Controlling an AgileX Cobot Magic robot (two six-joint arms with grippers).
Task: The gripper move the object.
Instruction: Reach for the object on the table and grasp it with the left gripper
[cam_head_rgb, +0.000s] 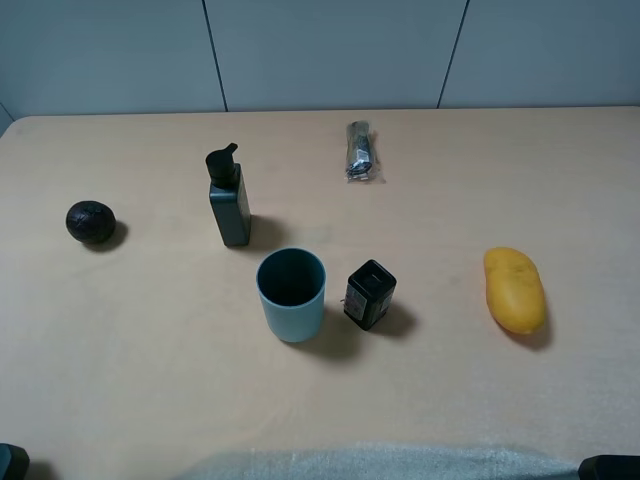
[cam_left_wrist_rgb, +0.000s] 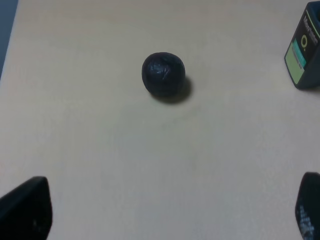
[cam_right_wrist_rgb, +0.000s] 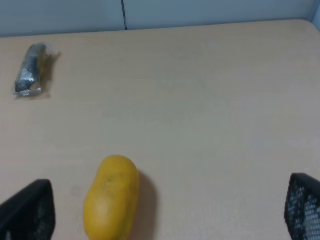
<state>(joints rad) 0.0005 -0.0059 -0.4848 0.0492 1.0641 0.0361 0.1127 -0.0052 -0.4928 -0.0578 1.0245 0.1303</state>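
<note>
The object (cam_head_rgb: 90, 221) is a small, round, near-black ball with rough, faintly glinting skin. It sits alone on the table (cam_head_rgb: 150, 380), at 9 o'clock from the pump bottle (cam_head_rgb: 229, 205). The left gripper (cam_left_wrist_rgb: 167, 210) and right gripper (cam_right_wrist_rgb: 165, 210) both have their fingers spread wide, holding nothing.
</note>
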